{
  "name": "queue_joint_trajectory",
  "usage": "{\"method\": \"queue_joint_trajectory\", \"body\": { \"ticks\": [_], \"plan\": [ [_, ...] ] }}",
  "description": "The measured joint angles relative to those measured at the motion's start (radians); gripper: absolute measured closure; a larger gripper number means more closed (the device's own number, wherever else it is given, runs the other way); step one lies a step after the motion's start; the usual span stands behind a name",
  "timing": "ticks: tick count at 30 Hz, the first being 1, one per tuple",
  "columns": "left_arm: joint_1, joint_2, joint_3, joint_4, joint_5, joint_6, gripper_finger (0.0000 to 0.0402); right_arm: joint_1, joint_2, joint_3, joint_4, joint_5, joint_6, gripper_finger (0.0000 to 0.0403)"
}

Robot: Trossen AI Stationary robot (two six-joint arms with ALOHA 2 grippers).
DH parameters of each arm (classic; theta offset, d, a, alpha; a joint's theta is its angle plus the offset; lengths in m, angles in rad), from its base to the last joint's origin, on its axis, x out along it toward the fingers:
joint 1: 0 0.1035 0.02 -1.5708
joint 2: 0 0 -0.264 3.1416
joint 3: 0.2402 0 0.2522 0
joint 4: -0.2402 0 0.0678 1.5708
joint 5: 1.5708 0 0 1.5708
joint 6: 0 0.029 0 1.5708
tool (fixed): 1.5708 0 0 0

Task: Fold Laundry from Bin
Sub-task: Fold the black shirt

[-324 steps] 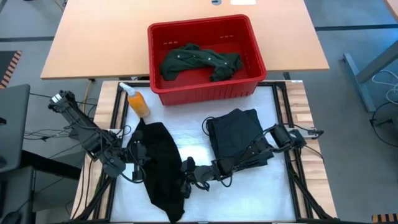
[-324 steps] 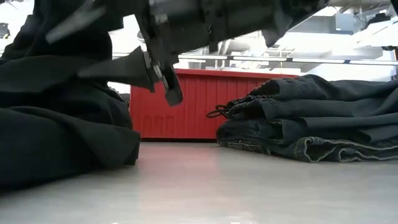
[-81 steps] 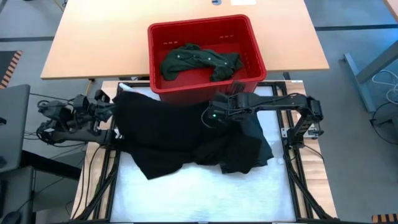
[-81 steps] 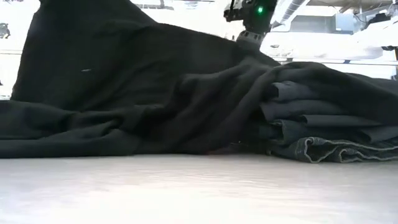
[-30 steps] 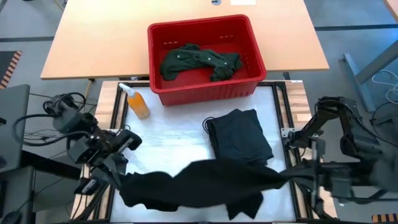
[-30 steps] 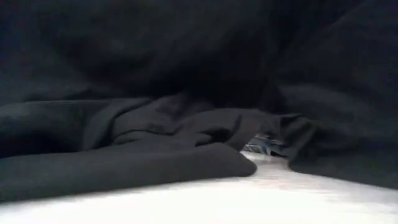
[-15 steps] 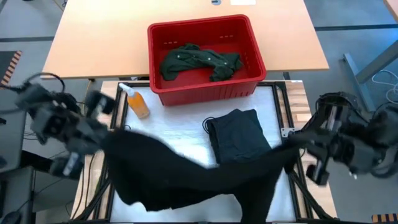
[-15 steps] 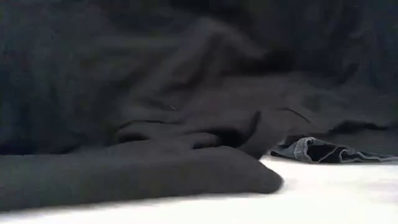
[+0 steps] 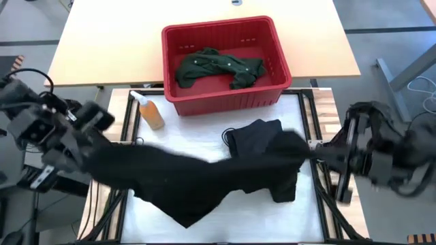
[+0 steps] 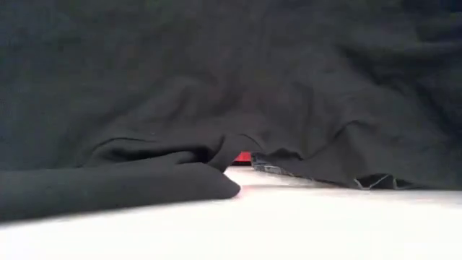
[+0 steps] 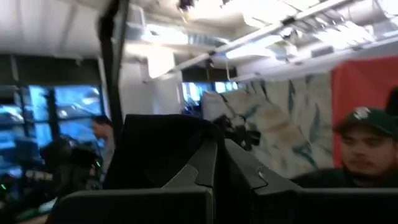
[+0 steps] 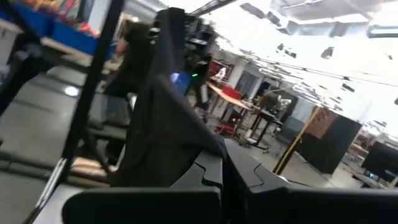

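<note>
- A black garment hangs stretched between the two arms above the white worktop; its lower edge sags onto the surface near the front.
- The left gripper is out past the worktop's left edge, fingers clenched on one end of the black garment.
- The right gripper is at the right edge, fingers clenched on the other end.
- Folded dark jeans lie on the worktop right of centre, partly covered by the hanging cloth.
- The red bin stands at the far edge, with a dark green shirt crumpled inside.
- An orange bottle lies just left of the bin.
- In the low view the black cloth fills nearly the whole picture, one fold resting on the surface.
- The left wrist view shows a person in a cap in the room beyond.
</note>
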Motion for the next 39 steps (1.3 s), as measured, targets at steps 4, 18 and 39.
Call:
{"method": "queue_joint_trajectory", "body": {
  "ticks": [4, 18, 39],
  "plan": [
    [-0.073, 0.016, 0.000, -0.043, -0.023, 0.019, 0.0401, 0.025, 0.066, 0.000, 0.014, 0.005, -0.051, 0.0383],
    [-0.134, -0.020, 0.082, -0.526, -0.712, 0.158, 0.0401, -0.463, -0.008, 0.000, -0.319, -0.031, 0.003, 0.0383],
    [0.314, -0.089, -0.240, -1.046, -0.896, -0.435, 0.0401, -1.354, 0.101, -0.263, -0.916, -1.022, 0.771, 0.0383]
  ]
}}
